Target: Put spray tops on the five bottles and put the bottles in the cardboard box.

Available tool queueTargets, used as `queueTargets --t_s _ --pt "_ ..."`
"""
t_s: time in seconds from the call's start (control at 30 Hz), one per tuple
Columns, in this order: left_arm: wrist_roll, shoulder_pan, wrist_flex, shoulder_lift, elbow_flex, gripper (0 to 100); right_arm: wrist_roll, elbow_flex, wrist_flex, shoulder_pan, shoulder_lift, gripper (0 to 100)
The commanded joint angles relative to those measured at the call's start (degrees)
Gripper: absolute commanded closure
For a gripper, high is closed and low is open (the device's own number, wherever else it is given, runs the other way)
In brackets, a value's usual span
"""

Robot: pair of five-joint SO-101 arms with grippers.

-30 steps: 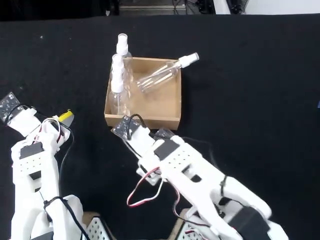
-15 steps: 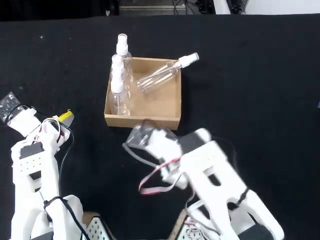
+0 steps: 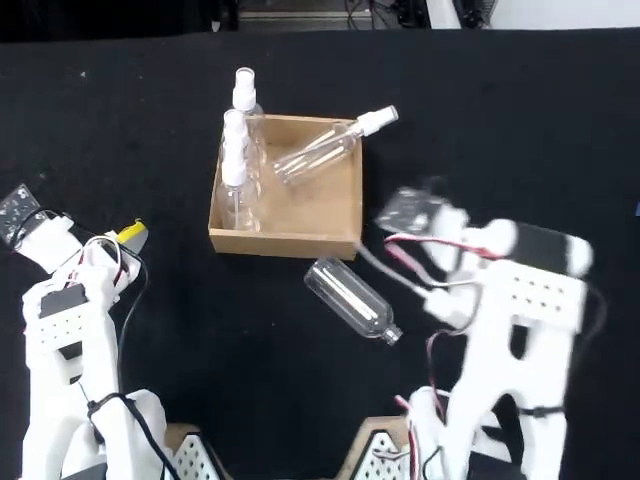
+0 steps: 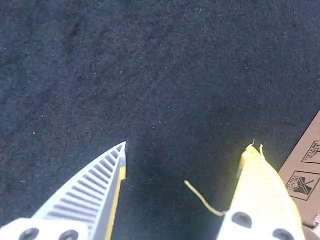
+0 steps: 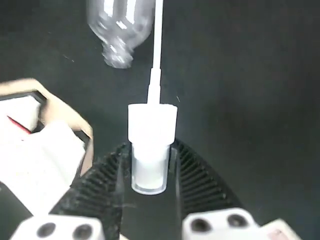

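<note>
Okay, we're clamping the spray top (image 5: 151, 127) in the right gripper (image 5: 150, 152), left gripper (image 4: 186, 146) idling open, the tube off to the side of the bottle (image 3: 350, 298) neck.

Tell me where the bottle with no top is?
In the high view, the capless bottle lies on its side on the table, just off the near right corner of the cardboard box.
</note>
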Motion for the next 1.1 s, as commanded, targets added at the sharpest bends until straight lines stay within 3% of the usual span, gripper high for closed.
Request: queueTargets --t_s 0.0,0.1,0.23,0.33,0.43,0.5,0.7,0.87,1.07 --pt "-1.2 -0.1 -1.3 -0.7 -1.4 66 1.4 -2.4 -3.5 10.0 -1.5 96.2" --pt "-1.2 -0.1 -1.3 -0.7 -1.5 66 -5.3 1.1 -8.4 13.2 0.0 96.2" --pt "-1.2 -0.3 -1.3 -0.7 -1.5 66 -22.0 4.5 -18.2 14.4 5.9 95.6" --pt "-1.2 -0.3 -1.3 -0.7 -1.5 66 -29.6 4.8 -20.0 14.0 10.3 82.5" --pt "-1.2 -0.3 -1.3 -0.7 -1.5 66 -32.4 4.9 -19.8 10.7 13.0 66.6" --pt "-1.2 -0.3 -1.3 -0.7 -1.5 66 -34.0 5.3 -20.0 8.5 13.9 62.2" --pt "-1.2 -0.2 -1.4 -0.7 -1.5 66 -45.9 -5.0 -14.9 2.7 13.0 64.8" --pt "-1.2 -0.3 -1.4 -0.7 -1.5 66 -57.7 -17.2 -9.2 -10.0 14.1 71.4" --pt "-1.2 -0.4 -1.4 -0.7 -1.5 66 -70.6 -17.1 -17.6 -23.6 18.2 71.9"
